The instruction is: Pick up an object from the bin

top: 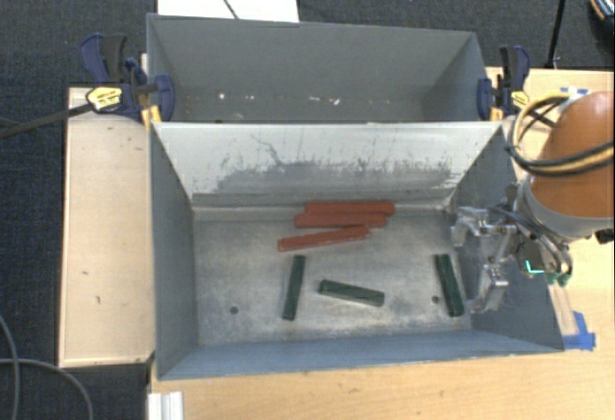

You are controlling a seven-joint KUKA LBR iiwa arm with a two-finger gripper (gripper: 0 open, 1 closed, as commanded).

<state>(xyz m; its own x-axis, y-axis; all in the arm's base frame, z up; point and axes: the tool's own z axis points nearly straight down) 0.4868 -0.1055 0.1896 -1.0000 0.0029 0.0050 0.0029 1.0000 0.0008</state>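
Note:
My gripper [478,259] hangs at the bin's right side, its metal fingers spread apart with nothing between them. Just left of it a dark green bar [448,284] lies on the floor, running front to back. Further left a second green bar [352,292] lies crosswise near the front, and a third green bar [293,286] stands almost front to back.
Three reddish-brown bars lie near the back wall: two side by side [346,213] and a third just in front of them. The right sloped wall is close behind the gripper. The arm carries an orange cover and cables.

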